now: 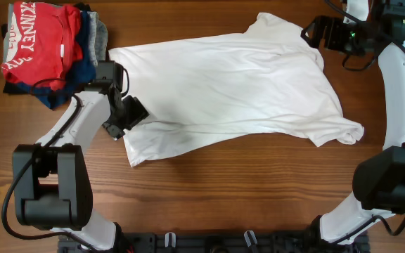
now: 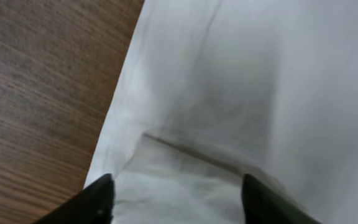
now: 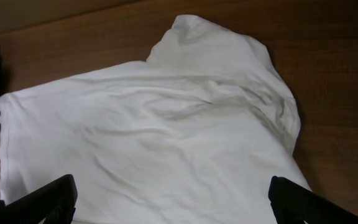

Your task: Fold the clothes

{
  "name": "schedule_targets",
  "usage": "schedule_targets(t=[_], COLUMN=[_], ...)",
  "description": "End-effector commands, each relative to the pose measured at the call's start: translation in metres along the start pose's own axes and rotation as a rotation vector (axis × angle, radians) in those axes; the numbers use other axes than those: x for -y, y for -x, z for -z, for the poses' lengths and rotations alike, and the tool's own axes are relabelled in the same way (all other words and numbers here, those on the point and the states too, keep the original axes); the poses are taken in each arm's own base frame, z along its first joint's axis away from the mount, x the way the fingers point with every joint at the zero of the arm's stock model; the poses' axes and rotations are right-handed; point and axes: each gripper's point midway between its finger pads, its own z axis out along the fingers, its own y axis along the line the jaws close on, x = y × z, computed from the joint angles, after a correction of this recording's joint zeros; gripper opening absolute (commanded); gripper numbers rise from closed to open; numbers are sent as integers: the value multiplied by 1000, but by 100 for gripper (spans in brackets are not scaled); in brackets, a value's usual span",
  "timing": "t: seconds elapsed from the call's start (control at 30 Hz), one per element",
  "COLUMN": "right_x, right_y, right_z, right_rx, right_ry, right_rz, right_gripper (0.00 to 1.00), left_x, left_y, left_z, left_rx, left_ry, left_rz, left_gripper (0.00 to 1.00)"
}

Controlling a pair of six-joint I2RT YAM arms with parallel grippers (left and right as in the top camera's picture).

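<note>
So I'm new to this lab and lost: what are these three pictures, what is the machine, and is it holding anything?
Two robot arms sit at a wooden table. One picture looks down from above; the other two come from cameras on each wrist. A white T-shirt lies spread flat, beside a pile of folded clothes with a red shirt on top. The left gripper is down at the shirt's edge, its fingers apart over the cloth, with nothing clearly gripped. The right gripper is wide open near a sleeve, holding nothing.

Wooden table (image 1: pixel 223 190) under white T-shirt (image 1: pixel 238 91), garment pile (image 1: pixel 48 49)
</note>
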Motion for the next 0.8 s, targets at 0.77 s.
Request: schedule_targets(t=[0.77], right_x=[-13], right_y=[6], right_z=[14], right_rx=[33], right_ry=[27], right_rz=[16], right_gripper=[100], left_x=[-13], left_y=[-1], left_z=[-24], left_rx=[-43], left_ry=[53], left_rz=[127], left_gripper=[44])
